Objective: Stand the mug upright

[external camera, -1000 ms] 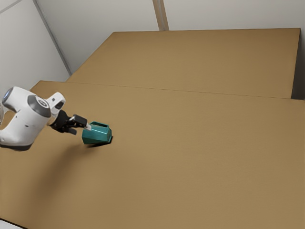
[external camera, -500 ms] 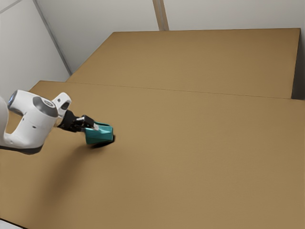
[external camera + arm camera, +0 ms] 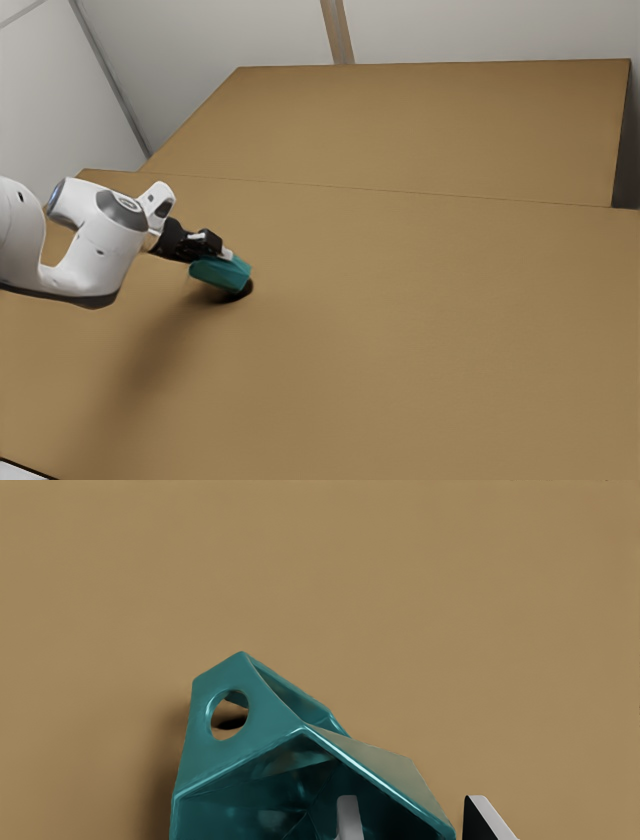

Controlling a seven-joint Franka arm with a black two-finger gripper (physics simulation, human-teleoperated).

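In the left half of the exterior view, the white arm reaches in toward the gripper, left of centre, its fingers spread. One finger is inside the mouth of the mug; the other finger stands outside, just beside the rim. The side wall runs between them without looking pinched. The mug lies tilted just below the gripper, mouth toward the arm, base toward the frame's lower right; whether the base edge touches the table can't be told.

The step in hand looks like tipping it up. Done well, that means keeping the inner finger deep in the mouth, rotating slowly about the base edge and letting the base settle flat before backing straight out. Rushing could let the mug slide off the finger or tip over.
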